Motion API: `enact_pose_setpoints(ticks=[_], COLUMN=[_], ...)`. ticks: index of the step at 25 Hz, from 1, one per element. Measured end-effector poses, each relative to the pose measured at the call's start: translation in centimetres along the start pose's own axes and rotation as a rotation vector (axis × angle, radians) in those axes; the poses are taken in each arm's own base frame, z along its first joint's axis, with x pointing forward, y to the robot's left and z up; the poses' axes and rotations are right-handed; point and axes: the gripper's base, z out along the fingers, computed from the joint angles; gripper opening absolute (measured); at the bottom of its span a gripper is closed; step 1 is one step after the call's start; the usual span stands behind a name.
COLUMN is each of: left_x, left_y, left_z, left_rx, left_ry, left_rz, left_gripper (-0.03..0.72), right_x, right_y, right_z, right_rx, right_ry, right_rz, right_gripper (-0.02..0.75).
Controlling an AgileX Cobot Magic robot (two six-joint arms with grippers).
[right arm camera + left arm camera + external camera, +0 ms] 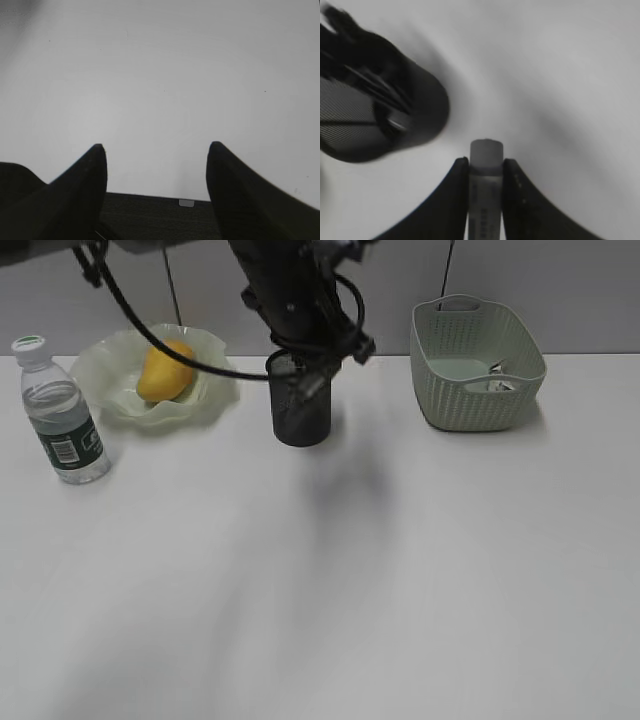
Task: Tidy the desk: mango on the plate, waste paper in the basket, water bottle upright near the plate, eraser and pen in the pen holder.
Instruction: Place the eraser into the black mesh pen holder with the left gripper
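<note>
Reaching down from the top of the exterior view, the left arm hangs its claw point(312, 375) right over the black mesh pen holder point(301, 410), which stands on the white tabletop point(400, 570). In the left wrist view this claw point(486, 175) is closed narrow on a grey pen point(485, 200), and the pen's blunt end sticks out between the two fingers point(455, 195), beside the dark cup point(375, 120). The exterior view shows the pen as a grey blur at the claw. The eraser I cannot find in any view.

The right claw point(156, 155) appears only in its own wrist view: its jaws stand wide apart over bare white tabletop point(160, 75), holding nothing.

The exterior view shows the rest. The mango point(165, 372) lies in the wavy green plate point(105, 370). The water bottle point(60, 415) stands upright just beside the plate, on its left. The crumpled waste paper point(497, 380) lies inside the green basket point(470, 405) at the right.
</note>
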Motion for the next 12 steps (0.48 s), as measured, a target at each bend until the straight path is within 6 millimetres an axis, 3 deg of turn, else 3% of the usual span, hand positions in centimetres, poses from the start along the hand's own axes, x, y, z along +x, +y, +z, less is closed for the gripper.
enact_pose_setpoints(ticks=[5,12], left_x=[-2.1,-2.4], left_y=[4.6,7.1], left_z=[-1.6,-0.1], left_rx=[-0.029,-0.006], left_ry=[-0.209,-0.301], left_rz=[-0.123,-0.225], left_gripper=[0.151,0.151], right_x=[0.0,0.0], right_y=[0.0,0.0], right_z=[0.0,0.0], right_rx=[0.0,0.0], right_ry=[0.0,0.0], right_rz=[0.0,0.0], right_gripper=[0.497,0.497])
